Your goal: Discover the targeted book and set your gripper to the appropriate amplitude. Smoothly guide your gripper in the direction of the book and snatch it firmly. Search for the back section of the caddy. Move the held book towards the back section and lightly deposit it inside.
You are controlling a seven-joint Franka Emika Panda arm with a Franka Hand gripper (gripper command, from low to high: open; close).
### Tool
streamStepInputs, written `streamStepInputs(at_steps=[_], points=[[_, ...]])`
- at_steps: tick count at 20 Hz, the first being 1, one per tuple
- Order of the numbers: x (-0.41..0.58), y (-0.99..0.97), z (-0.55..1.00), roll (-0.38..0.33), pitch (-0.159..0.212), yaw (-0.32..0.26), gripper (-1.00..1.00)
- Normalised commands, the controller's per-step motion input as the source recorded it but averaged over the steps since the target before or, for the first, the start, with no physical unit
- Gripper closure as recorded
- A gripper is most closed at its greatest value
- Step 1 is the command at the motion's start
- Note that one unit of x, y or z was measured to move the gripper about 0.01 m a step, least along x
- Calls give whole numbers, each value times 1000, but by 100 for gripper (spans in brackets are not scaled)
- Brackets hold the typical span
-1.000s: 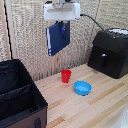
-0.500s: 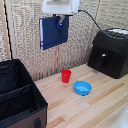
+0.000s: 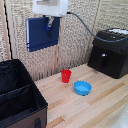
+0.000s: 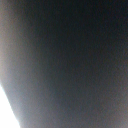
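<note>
In the exterior view the white gripper (image 3: 49,23) hangs high near the top, shut on the top edge of the navy-blue book (image 3: 42,34). The book hangs flat-on, well above the table, in front of the wicker wall. The black fabric caddy (image 3: 26,100) stands at the exterior view's lower left, below and left of the book. Its divider (image 3: 15,93) splits it into a back section (image 3: 11,76) and a nearer one. The wrist view is filled by a dark blurred surface (image 4: 70,60), apparently the book held close to the lens.
A red cup (image 3: 66,75) and a blue bowl (image 3: 82,88) sit on the wooden table (image 3: 95,110). A black hard-cased appliance (image 3: 111,52) stands at the exterior view's right. A cable (image 3: 85,26) runs from the arm towards it.
The gripper has carried the book up and towards the exterior view's left, nearer over the caddy. The book has turned from hanging tilted to hanging flat-on.
</note>
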Motion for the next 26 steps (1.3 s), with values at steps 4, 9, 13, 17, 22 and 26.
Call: streamStepInputs(at_steps=[4,9,13,17,22,26], points=[[216,932,57,0,33,-50,100],[209,926,176,0,63,-27,100],[172,880,502,0,87,-1,100],[239,848,626,-15,82,0,100],[581,730,363,-48,81,0,100],[739,609,37,-38,92,0,100]])
